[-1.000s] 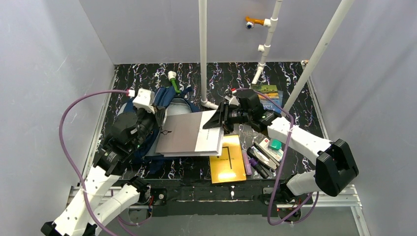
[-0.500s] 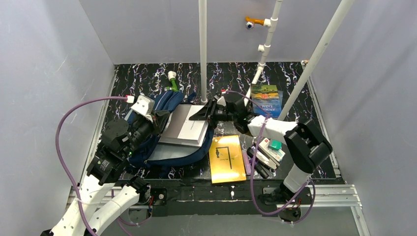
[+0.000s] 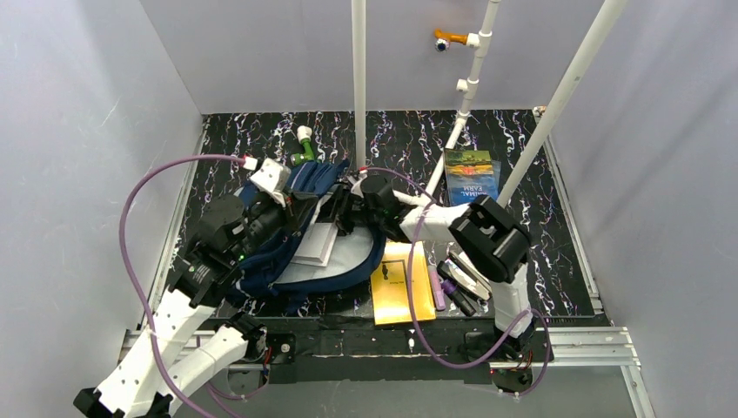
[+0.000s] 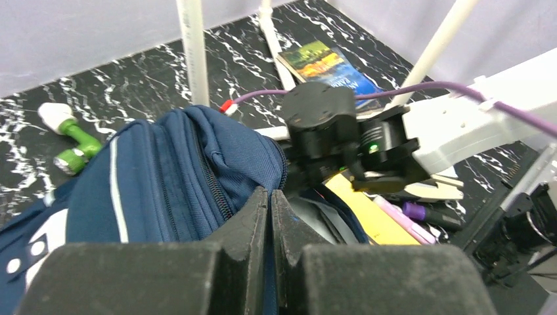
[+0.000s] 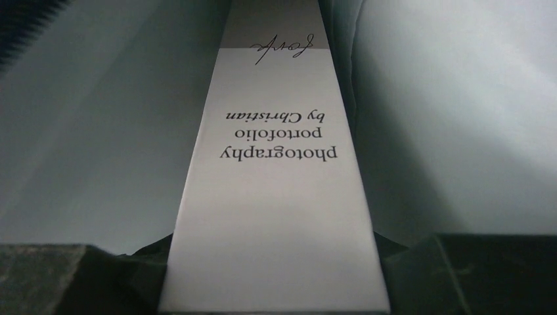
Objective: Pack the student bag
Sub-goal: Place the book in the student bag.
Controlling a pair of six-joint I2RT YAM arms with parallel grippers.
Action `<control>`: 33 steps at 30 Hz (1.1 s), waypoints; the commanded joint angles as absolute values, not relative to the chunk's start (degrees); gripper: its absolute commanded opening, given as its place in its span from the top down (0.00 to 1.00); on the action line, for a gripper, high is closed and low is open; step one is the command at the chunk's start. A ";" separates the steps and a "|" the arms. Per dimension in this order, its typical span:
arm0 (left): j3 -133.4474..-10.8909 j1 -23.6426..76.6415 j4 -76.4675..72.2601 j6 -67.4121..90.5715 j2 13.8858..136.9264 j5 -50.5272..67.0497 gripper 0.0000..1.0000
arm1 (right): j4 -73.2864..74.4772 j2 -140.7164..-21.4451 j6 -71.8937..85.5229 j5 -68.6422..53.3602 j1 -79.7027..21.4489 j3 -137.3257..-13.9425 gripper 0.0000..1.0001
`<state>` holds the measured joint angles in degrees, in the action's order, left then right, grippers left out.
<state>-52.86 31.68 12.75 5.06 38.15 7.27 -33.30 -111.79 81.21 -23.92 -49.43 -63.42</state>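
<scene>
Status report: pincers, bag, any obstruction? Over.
Left pincer shut on student bag opening edge. Right pincer gripping portfolio book, partway inside the bag. No obstruction visible in the opening.

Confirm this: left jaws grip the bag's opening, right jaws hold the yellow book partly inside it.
Wrong book. The yellow book lies on the table beside the student bag; the right jaws hold the grey-and-white photography portfolio, as the right wrist view shows. The rest stands.
</scene>
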 commanded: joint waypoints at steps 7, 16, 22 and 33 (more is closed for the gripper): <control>-55.39 31.90 6.34 3.85 38.00 10.88 1.00 | -39.22 -121.91 76.99 -6.44 -52.87 -72.89 0.84; -44.09 31.73 15.63 -2.90 32.88 -0.89 1.00 | -18.47 -112.72 46.97 -17.53 -46.52 -67.86 0.24; -41.49 31.72 21.20 -2.63 31.46 -2.68 1.00 | -4.86 -102.41 30.48 -20.97 -42.50 -63.08 0.02; -46.01 31.65 18.08 3.99 32.86 2.81 1.00 | -17.51 -103.62 48.06 -24.15 -46.66 -58.94 0.03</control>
<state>-41.67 32.05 18.57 2.81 31.46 2.31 -15.22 -106.89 41.74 -26.09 -44.97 -61.36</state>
